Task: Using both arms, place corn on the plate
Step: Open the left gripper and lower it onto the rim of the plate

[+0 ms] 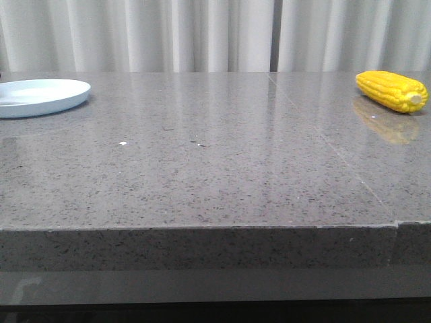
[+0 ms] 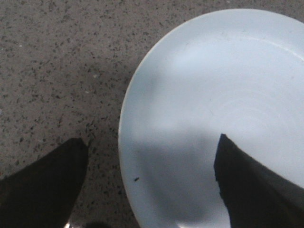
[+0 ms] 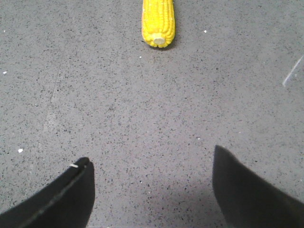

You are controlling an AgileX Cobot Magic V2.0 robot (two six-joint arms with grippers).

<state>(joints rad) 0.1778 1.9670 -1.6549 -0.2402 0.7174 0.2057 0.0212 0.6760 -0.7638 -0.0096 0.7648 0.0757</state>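
The bright yellow corn cob lies at the table's far right, well apart from the round pale blue-white plate at far left. Both grippers — left gripper over the plate, right gripper — are spread and empty. Approach stage, I judge: the right must reach forward and straddle the cob.

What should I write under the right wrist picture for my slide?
The open right gripper hovers over the speckled grey table, facing the yellow corn lying ahead.
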